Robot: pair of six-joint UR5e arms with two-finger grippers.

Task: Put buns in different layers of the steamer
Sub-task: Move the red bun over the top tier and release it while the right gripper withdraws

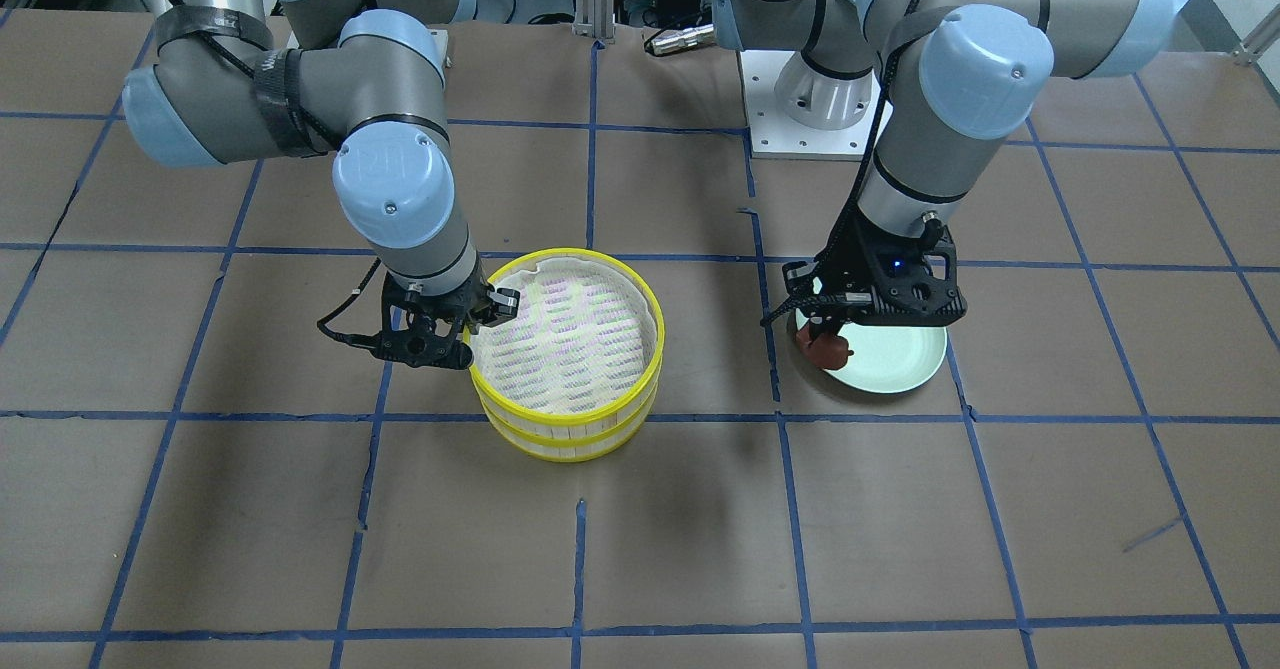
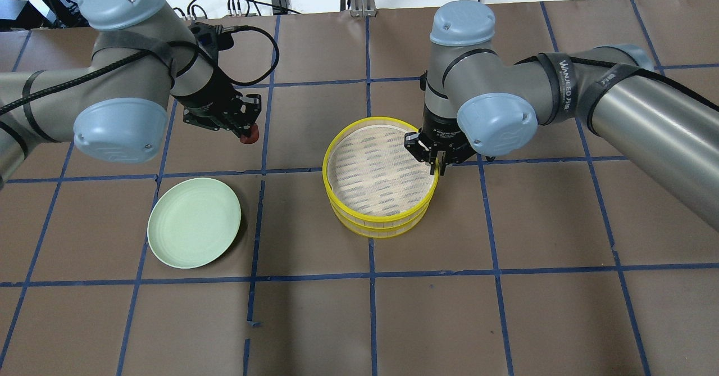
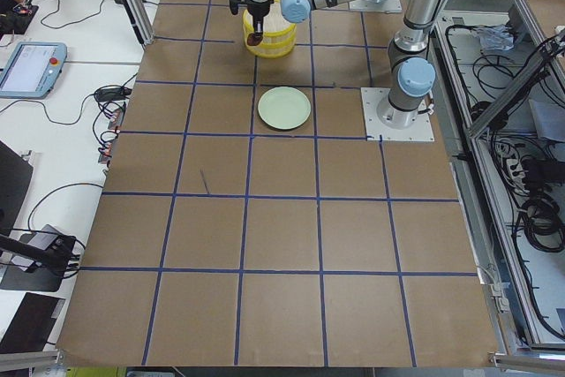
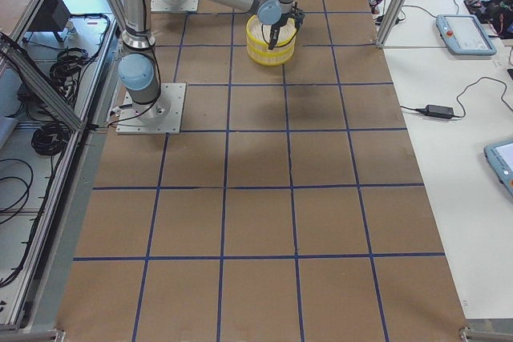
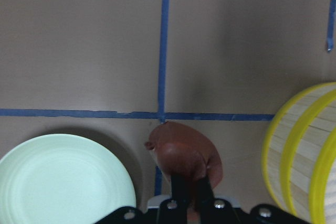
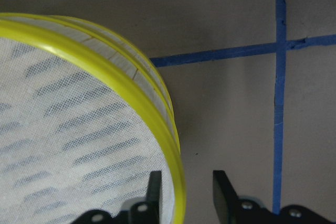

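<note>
Left hand (image 2: 242,128) closed on brown bun (image 5: 184,150), held above bench (image 2: 505,308) near plate (image 2: 194,221) | right hand (image 6: 186,177) open astride rim of top layer (image 6: 178,166) | step judged: bun's transfer to steamer | next: rim to be released, bun placed inside.

Surfaces: desk (image 1: 900,529) is a matt brown paper-like sheet with blue tape lines (image 2: 372,308), slightly wrinkled. The steamer layers (image 1: 565,419) have glossy yellow rims, plastic-looking, over pale wood-like slats; the lining is white woven mesh cloth (image 1: 565,334). The green plate (image 2: 194,221) is smooth with a faint sheen. The reddish-brown bun (image 5: 184,153) has a smooth skin, slightly glossy.
</note>
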